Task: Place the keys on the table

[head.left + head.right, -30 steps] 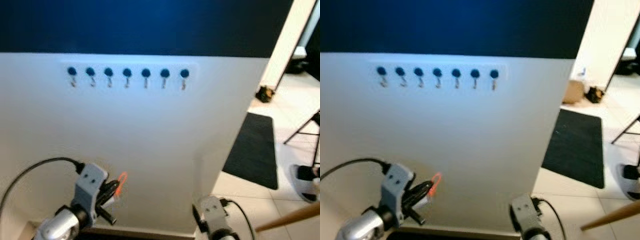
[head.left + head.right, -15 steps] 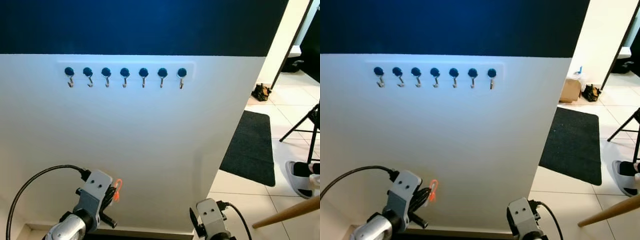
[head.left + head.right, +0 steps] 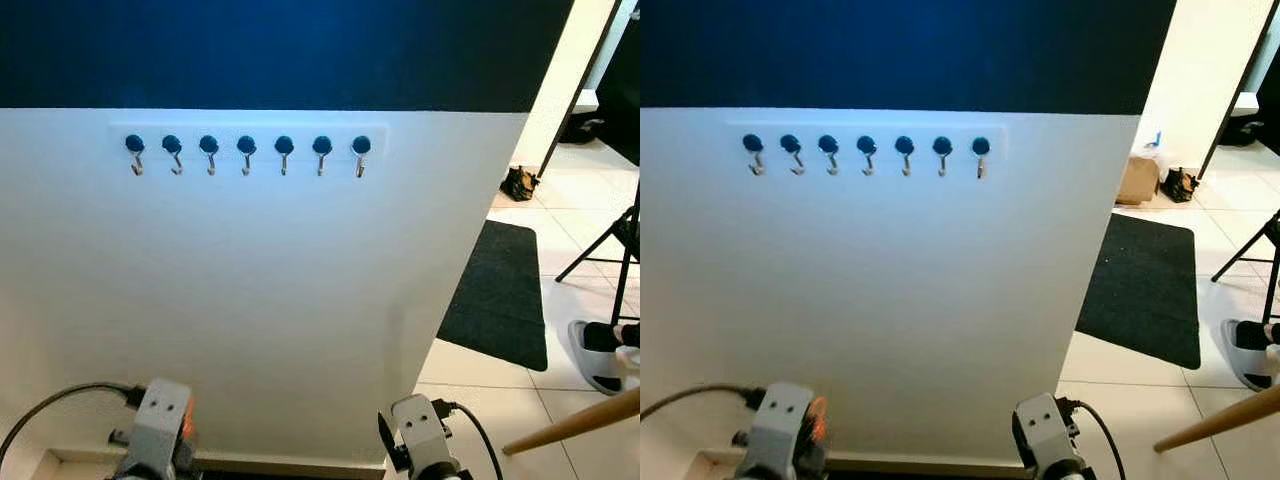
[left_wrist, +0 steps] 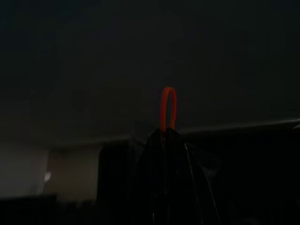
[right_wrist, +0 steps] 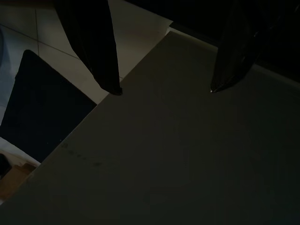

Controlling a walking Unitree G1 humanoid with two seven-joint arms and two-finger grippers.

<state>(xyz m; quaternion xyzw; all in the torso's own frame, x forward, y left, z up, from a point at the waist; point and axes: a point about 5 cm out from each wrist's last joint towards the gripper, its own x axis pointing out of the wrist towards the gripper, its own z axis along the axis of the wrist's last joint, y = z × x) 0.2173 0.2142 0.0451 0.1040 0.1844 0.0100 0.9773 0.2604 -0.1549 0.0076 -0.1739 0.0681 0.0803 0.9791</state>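
Head views: white wall panel (image 3: 270,300) below a dark blue band, carrying a rail of seven blue-knobbed hooks (image 3: 246,152), all bare. Low at the left, the left arm's grey wrist (image 3: 160,440) with a black cable, an orange glint of the keys' loop (image 3: 818,420) beside it. Low at centre, the right arm's wrist (image 3: 420,445). To the right, tiled floor, a dark mat (image 3: 500,295), a tripod leg, a slippered foot (image 3: 600,350) and a wooden stick (image 3: 570,425).

Left wrist view, very dark: left gripper (image 4: 165,133) with fingers pressed together, pinching the orange loop, which stands up past the tips. Keys themselves not discernible.

Right wrist view: right gripper (image 5: 164,89) with fingers spread wide apart, holding nothing, over a pale surface beside the mat.
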